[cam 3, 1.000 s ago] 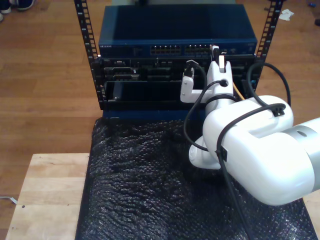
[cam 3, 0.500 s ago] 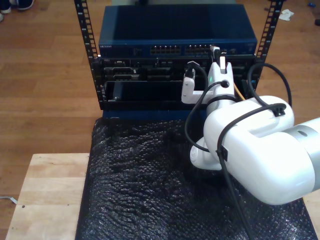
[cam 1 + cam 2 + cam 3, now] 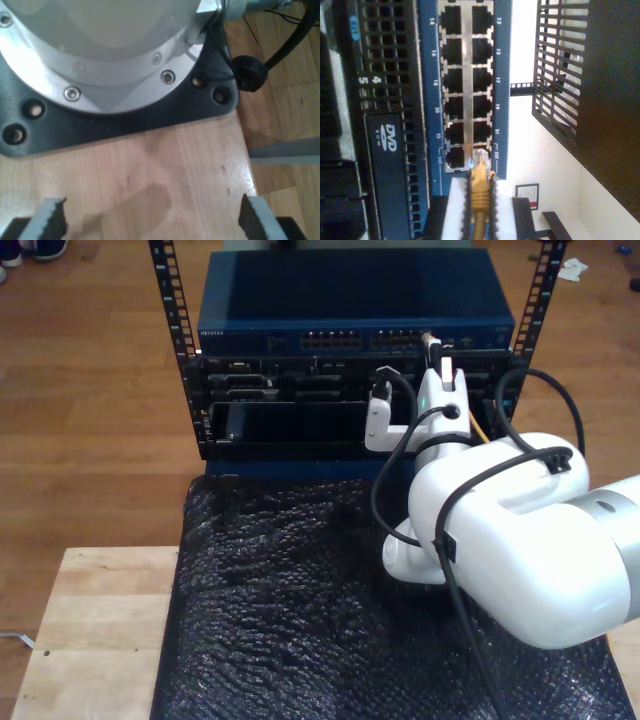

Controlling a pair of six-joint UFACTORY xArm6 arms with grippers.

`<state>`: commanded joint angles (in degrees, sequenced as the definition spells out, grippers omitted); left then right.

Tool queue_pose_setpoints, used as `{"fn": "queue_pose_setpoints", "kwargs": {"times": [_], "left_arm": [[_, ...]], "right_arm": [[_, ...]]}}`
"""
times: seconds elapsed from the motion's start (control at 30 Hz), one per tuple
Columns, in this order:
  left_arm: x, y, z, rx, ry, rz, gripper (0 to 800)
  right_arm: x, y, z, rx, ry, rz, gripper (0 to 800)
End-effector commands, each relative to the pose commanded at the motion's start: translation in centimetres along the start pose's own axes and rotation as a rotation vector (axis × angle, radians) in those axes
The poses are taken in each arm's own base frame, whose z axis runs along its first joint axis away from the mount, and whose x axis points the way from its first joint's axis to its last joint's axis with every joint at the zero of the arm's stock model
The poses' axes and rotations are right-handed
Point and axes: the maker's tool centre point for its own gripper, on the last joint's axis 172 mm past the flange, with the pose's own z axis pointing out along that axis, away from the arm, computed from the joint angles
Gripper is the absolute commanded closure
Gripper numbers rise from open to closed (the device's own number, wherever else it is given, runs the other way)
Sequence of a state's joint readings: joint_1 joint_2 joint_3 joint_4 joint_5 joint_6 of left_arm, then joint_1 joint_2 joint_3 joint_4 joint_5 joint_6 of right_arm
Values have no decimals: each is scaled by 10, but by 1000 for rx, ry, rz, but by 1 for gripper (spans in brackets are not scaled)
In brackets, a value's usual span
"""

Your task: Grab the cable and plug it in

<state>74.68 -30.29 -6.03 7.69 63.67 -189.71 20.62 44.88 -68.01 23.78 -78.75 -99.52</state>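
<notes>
My second gripper (image 3: pixel 479 215) is clamped on the cable (image 3: pixel 480 200), its dark fingers (image 3: pixel 436 220) pressed against either side of the yellow-orange boot, with the clear clip plug (image 3: pixel 479 159) sticking out ahead of the tips. The cable's long axis runs straight along my gripper's reach and points at the port block (image 3: pixel 468 85) of the blue network switch (image 3: pixel 502 75). The plug tip sits right at the edge of the block's last row, by the ports marked 22 to 24. It looks lined up with the right-hand end port rather than with the divider, and I cannot tell whether it has gone in. I judge the coming move is to open this gripper and let go of the cable.

In the exterior view, this arm (image 3: pixel 500 540) reaches from the exterior view's right toward the switch's port rows (image 3: pixel 330 340).

My first gripper (image 3: pixel 150 220) is well apart from all this, jaws spread wide and empty over a wooden tabletop (image 3: pixel 165 170) beside an arm's base plate (image 3: pixel 125 120).
</notes>
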Motion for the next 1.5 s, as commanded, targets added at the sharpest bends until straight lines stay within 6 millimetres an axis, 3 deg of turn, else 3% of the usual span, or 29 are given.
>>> {"fn": "queue_pose_setpoints", "kwargs": {"times": [0.53,0.97,1.3,1.4,1.5], "left_arm": [[0,0,0,0,0,0,0],[0,0,0,0,0,0,0],[0,0,0,0,0,0,0],[0,0,0,0,0,0,0],[0,0,0,0,0,0,0]], "right_arm": [[5,13,8,-25,0,15,800],[9,-1,13,10,7,16,800],[9,6,18,-10,3,23,800],[8,6,17,-9,3,24,730],[8,5,17,-6,7,21,585]]}}
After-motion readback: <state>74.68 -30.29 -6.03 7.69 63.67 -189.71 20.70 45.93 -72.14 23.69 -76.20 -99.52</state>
